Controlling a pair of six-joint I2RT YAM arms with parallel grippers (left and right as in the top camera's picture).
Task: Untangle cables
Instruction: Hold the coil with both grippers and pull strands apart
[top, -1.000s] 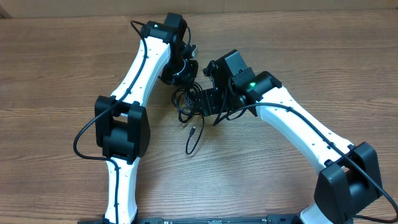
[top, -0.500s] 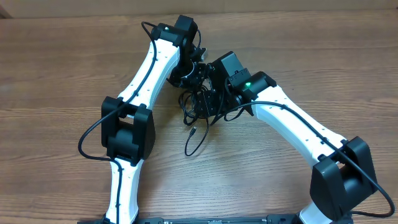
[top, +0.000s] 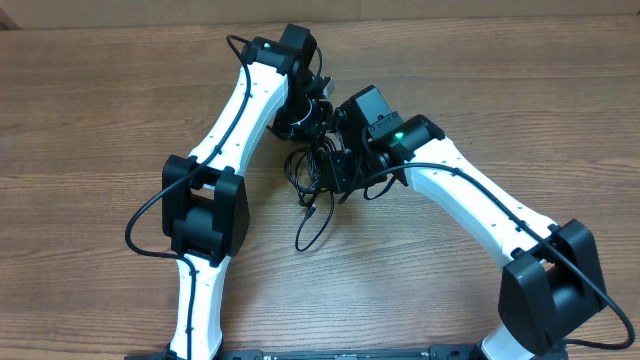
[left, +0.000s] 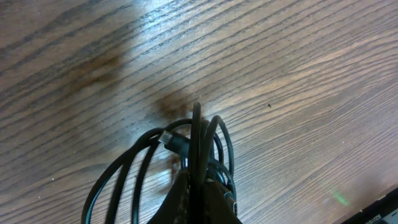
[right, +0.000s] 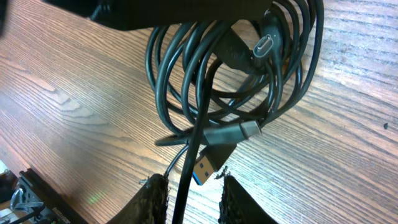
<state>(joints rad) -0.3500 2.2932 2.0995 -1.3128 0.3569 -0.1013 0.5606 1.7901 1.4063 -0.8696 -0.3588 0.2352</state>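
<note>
**Desk:** What has changed since a second ago?

**Spotter:** Your left arm has shifted slightly toward 3 o'clock, and both wrists still crowd over the cables (top: 315, 170) at mid-table. Your right gripper (right: 191, 193) has narrowed its jaws. They stand apart on either side of one strand, just below a blue-tongued USB plug (right: 202, 167), and neither finger touches it.

**Desk:** And the left gripper (left: 198, 186)?

**Spotter:** It is clamped tight on the cables, with one cord rising straight from between its fingers and loops fanning out behind. The bundle sits between your two grippers. A loose tail (top: 305, 235) trails off it toward 6 o'clock, with a small plug end (top: 311, 211) lying on the wood.

**Desk:** Where is there room to move?

**Spotter:** You have bare table (top: 100, 120) at 6 o'clock of the bundle. The far edge runs along 12 o'clock, close behind the left wrist.
</note>
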